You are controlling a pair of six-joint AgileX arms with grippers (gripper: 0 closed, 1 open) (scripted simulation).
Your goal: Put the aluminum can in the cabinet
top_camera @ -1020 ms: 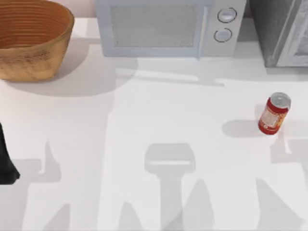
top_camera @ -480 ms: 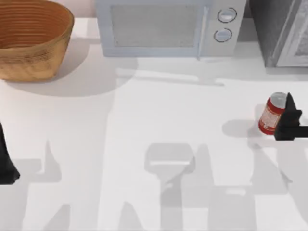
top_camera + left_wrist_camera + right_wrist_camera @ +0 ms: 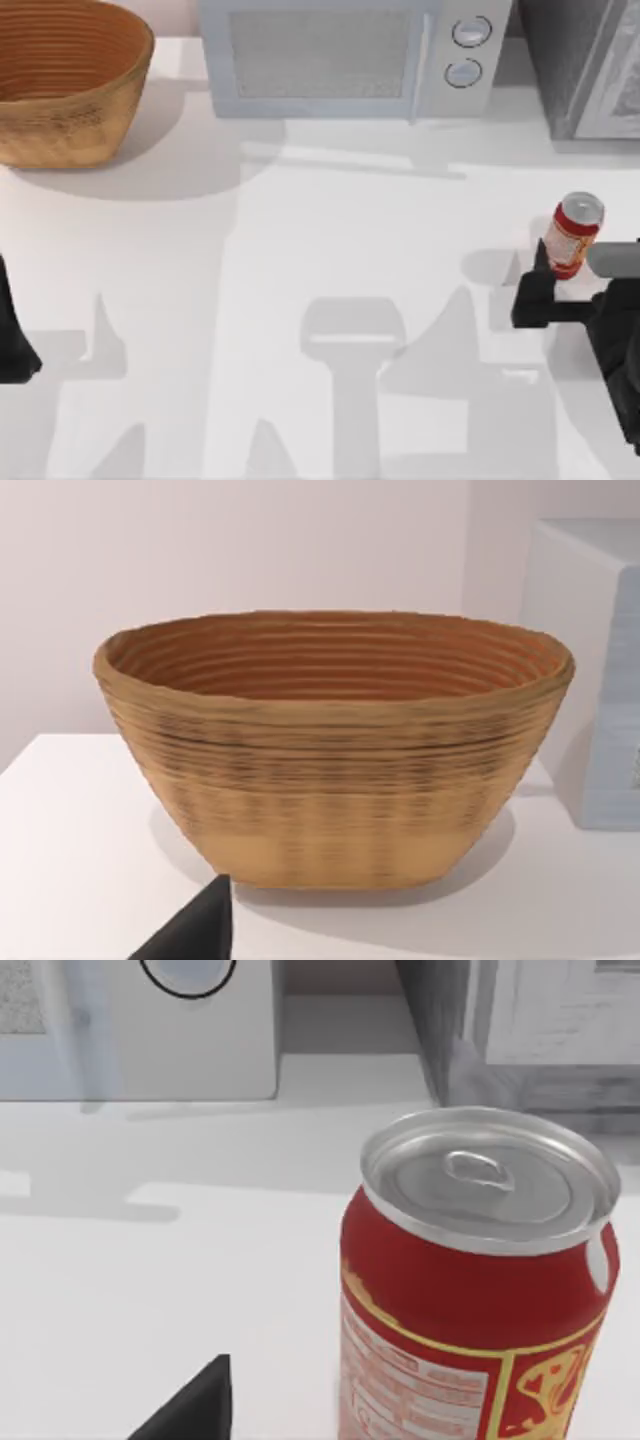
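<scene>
Can, aluminum can, upright on table at right, my right gripper open w/ fingers beside it, not gripping, cabinet behind, left arm parked far left

1. The right end effector is matte black, with blocky, angular fingers and a boxy black body behind them
2. A pale grey cylindrical part sits on top of the right arm's black housing
3. The left end effector is the same plain black, tapering to a dark wedge-shaped fingertip
</scene>
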